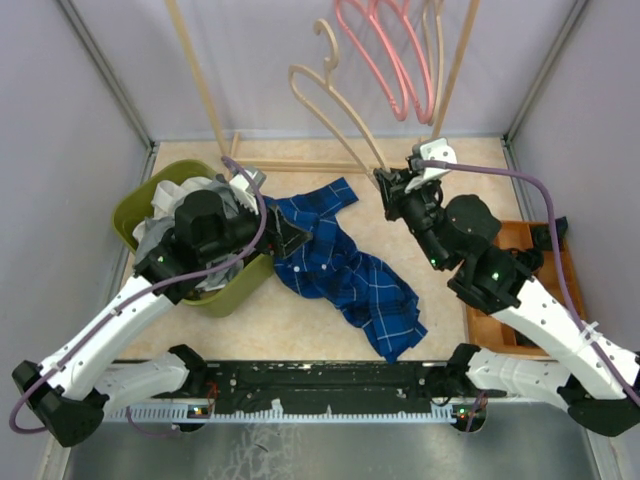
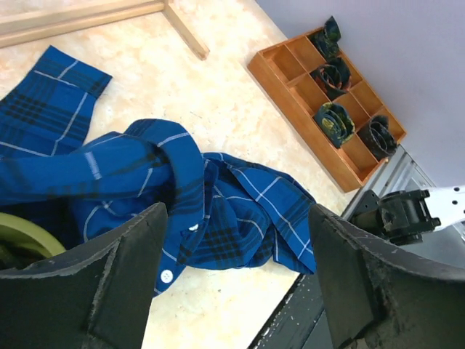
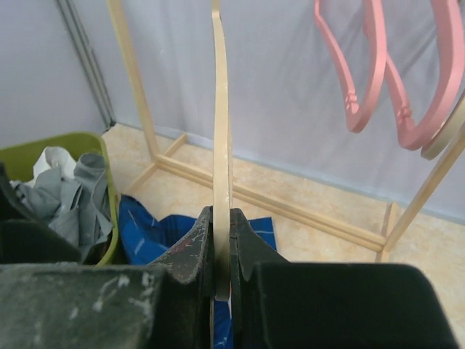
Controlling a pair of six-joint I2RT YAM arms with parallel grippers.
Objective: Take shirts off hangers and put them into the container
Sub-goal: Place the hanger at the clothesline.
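Container (image 1: 128, 215) sits far left on the table, white shirt (image 1: 168, 195) and grey shirt (image 1: 150, 240) bunched inside. Left gripper (image 2: 236, 240) is over the container's right rim with its fingers spread wide and nothing between them. The blue checked shirt (image 1: 350, 285) is right below it. That shirt is mostly out on the table: one end is up against the container's right rim, the rest trails toward centre-front, and one sleeve is flung out toward the rack base. Right of centre, the right gripper (image 3: 221, 240) is pinching the lower end of a pale wooden hanger (image 3: 220, 109), jaws pressed tight on it. The hanger is bare and stands upward from the grip. Pink hangers (image 3: 352, 109) hang on the rack behind, also bare. Orange divided tray (image 2: 290, 94) with dark parts is at the far right edge, partly under the right arm.
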